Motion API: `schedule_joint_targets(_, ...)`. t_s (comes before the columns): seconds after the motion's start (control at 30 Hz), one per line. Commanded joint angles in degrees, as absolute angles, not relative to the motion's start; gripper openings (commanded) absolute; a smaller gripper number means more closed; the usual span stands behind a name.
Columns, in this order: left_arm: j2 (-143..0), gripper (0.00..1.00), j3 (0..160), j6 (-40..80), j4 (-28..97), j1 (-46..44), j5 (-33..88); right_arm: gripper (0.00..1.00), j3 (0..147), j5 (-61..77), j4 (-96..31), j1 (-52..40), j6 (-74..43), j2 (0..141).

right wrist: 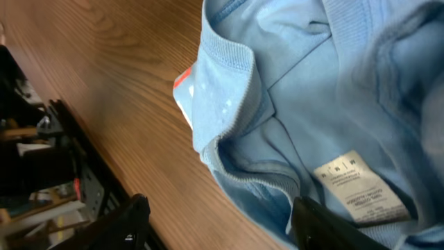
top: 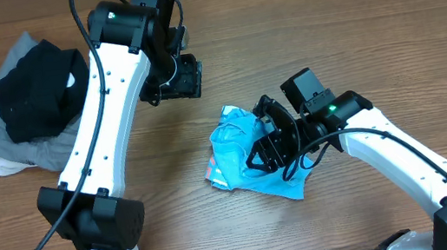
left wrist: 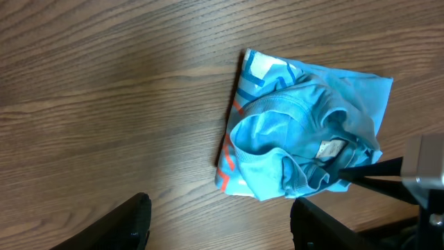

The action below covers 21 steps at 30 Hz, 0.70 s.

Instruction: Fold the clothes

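The crumpled blue T-shirt lies directly under the right gripper, jaws apart, perhaps brushing its collar. The left gripper, spread and empty, hovers a little left of it.

Bare table between blue T-shirt and garment pile, left arm across it
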State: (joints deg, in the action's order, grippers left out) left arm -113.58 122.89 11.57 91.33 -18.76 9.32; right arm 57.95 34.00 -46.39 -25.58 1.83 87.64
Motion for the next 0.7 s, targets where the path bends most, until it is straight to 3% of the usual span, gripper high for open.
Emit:
schedule_joint_targets(0.0,-113.2,0.68,123.4,10.3,91.4,-18.7,8.8,0.73,58.8,32.6,-44.3,-26.7,3.7,88.3)
schedule_joint_targets(0.1,-113.2,0.68,123.4,10.3,91.4,-18.7,8.8,0.74,58.8,32.7,-42.0,-27.4,3.7,89.9)
schedule_joint_targets(0.2,-113.2,0.68,123.4,10.3,91.5,-18.7,8.8,0.69,58.8,32.7,-40.7,-28.6,3.7,91.7)
schedule_joint_targets(0.3,-113.2,0.68,123.4,10.3,91.5,-18.7,8.8,0.56,58.8,32.6,-41.8,-30.1,3.7,93.6)
schedule_joint_targets(0.37,-113.2,0.68,123.4,10.3,91.5,-18.7,8.8,0.38,58.8,31.9,-43.0,-30.5,3.6,94.0)
schedule_joint_targets(0.47,-113.2,0.69,123.4,10.3,91.5,-18.7,8.8,0.19,58.9,30.4,-44.5,-30.5,3.0,93.9)
schedule_joint_targets(0.67,-113.2,0.70,123.4,10.2,91.5,-18.7,8.6,0.04,59.0,26.8,-50.3,-29.1,3.0,90.5)
